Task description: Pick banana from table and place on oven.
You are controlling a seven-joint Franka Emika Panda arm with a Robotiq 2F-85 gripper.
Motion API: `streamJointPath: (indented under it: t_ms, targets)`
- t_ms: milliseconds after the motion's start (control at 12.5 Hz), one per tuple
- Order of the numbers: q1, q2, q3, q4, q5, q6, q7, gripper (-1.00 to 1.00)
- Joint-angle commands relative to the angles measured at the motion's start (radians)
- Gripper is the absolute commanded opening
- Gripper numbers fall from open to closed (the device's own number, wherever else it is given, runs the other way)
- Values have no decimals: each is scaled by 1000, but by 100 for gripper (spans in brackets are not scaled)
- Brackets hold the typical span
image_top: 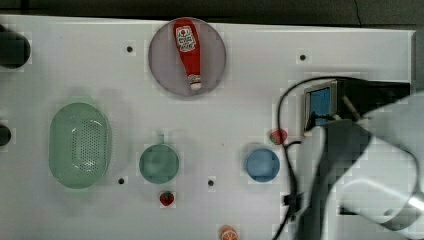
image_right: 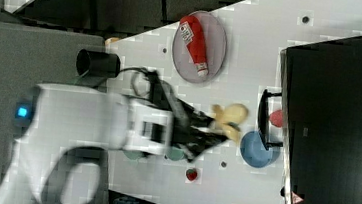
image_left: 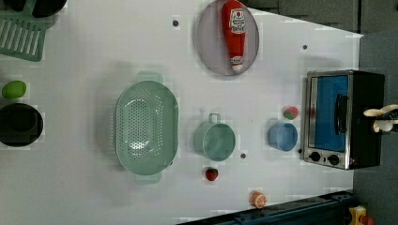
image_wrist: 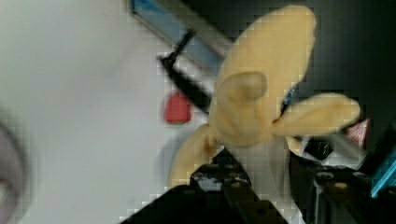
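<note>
The pale yellow peeled toy banana (image_wrist: 261, 102) hangs in the air, with my gripper (image_wrist: 261, 161) shut on its lower end. In the right view the banana (image_right: 228, 117) sticks out past the gripper (image_right: 215, 127), just short of the oven's (image_right: 338, 122) handle and above the blue bowl (image_right: 255, 149). The left view puts the banana (image_left: 380, 113) over the black top of the oven (image_left: 368, 91), near the left view's right edge. In the top view my arm (image_top: 350, 165) covers most of the oven (image_top: 320, 102) on the white table (image_top: 75, 65).
A blue bowl (image_top: 262, 164) and a small red fruit (image_top: 278, 136) sit just in front of the oven door. Farther off stand a green pot (image_top: 159, 163), a green colander (image_top: 80, 145), a ketchup bottle (image_top: 187, 50) on a grey plate, a strawberry (image_top: 167, 198) and an orange slice (image_top: 228, 233).
</note>
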Motion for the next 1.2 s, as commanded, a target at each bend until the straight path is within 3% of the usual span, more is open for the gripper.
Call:
streamJointPath:
  t_ms: [80, 320, 640, 1120, 1200]
  targets:
    - [-4, 42, -82, 33, 23, 127, -286, -47]
    - [-9, 126, -156, 33, 30, 223, -433, -47]
    - [-12, 180, -179, 33, 71, 242, -450, -41]
    - [-15, 185, -177, 41, 71, 255, -453, 90]
    - [-14, 180, -178, 54, 70, 255, -455, 100]
